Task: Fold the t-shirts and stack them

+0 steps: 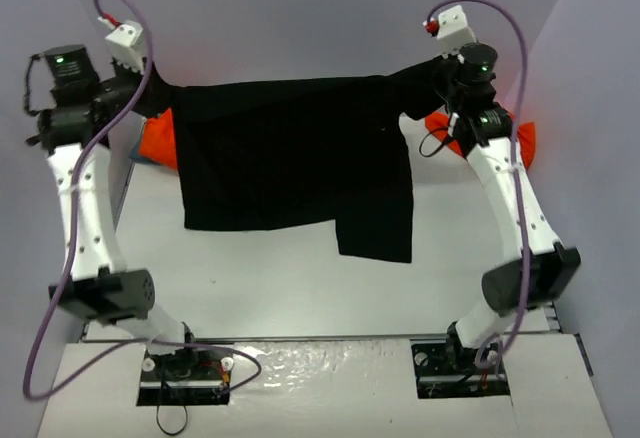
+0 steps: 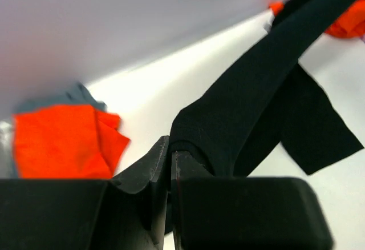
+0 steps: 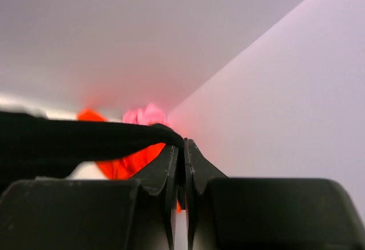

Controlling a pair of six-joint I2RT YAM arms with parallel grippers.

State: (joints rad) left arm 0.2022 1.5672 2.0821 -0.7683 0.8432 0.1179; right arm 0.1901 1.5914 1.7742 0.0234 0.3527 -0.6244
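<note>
The black t-shirt (image 1: 290,153) hangs stretched between both arms above the white table (image 1: 300,278), its lower hem draping down near the middle. My left gripper (image 1: 150,98) is shut on its left end; in the left wrist view the jaws (image 2: 170,147) pinch black cloth (image 2: 251,90). My right gripper (image 1: 440,68) is shut on the right end, with a black fold (image 3: 85,138) running off the closed fingertips (image 3: 183,144). An orange t-shirt (image 1: 160,138) lies at the back left, with blue-grey cloth (image 2: 74,96) behind it. Another orange t-shirt (image 1: 520,138) lies at the back right beside a pink one (image 3: 145,115).
Grey-violet walls (image 1: 300,18) close in the table at the back and both sides. The arm bases (image 1: 190,363) sit at the near edge. Bare white table shows below the hanging shirt.
</note>
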